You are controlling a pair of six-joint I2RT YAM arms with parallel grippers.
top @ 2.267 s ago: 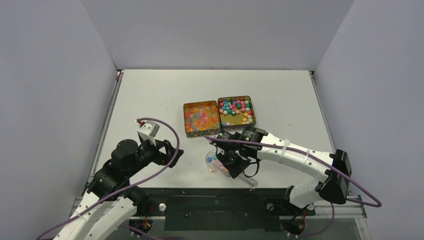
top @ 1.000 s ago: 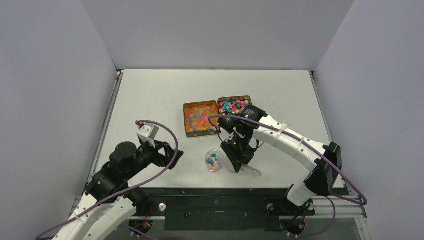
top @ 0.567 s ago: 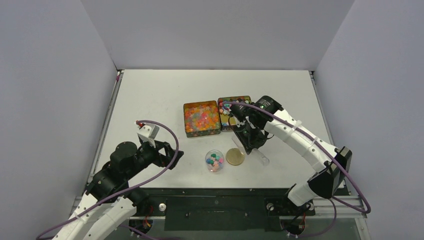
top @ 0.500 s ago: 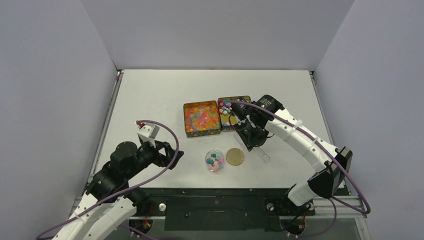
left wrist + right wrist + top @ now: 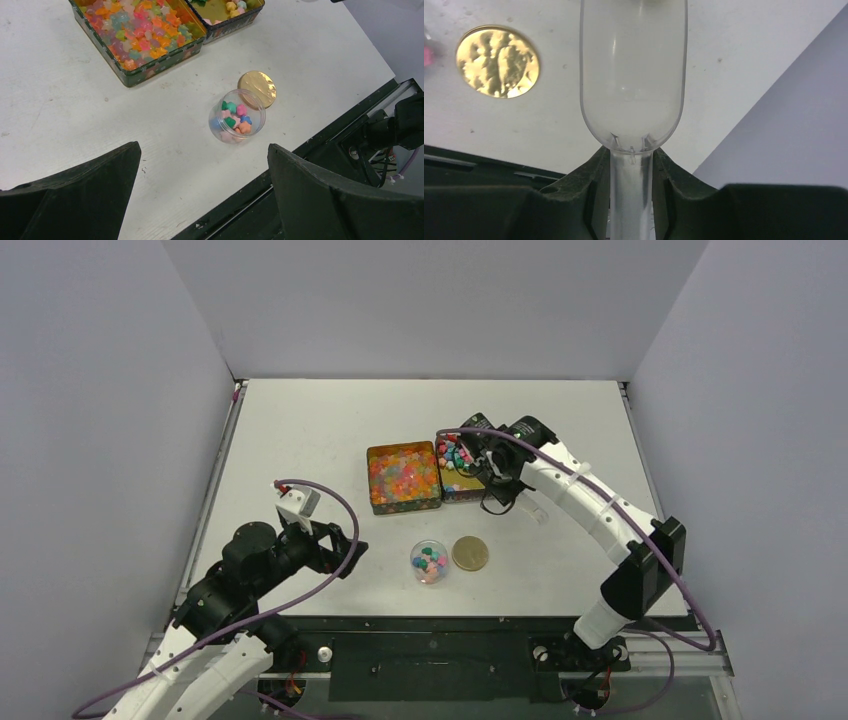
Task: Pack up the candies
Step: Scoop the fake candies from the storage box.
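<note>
Top view: a white counter (image 5: 300,440) is seen from above. Two square tins are set side by side at the centre of the frame. The left tin (image 5: 405,506) is filled with glossy orange and red candies (image 5: 403,472). The right tin (image 5: 462,497) holds opaque blue, green, pink and yellow ones and is partly covered by the right jaws, which hang over it. Below the tins, a small clear jar (image 5: 430,562) with a few candies inside is stood just beside a flat gold lid (image 5: 470,553). The left jaws are seen at lower left, well apart from the tins and the jar.

Left wrist view: the left jaws are spread wide at the bottom corners, with nothing between them. The open jar is shown at centre, with pink, green and blue candies inside. The lid lies at its upper right; whether they touch cannot be told. Both tins are cut off at the top edge.

Right wrist view: the right jaws are clamped on the thin handle of a clear plastic scoop (image 5: 633,75), whose bowl fills the upper middle. The lid is seen at upper left.
</note>
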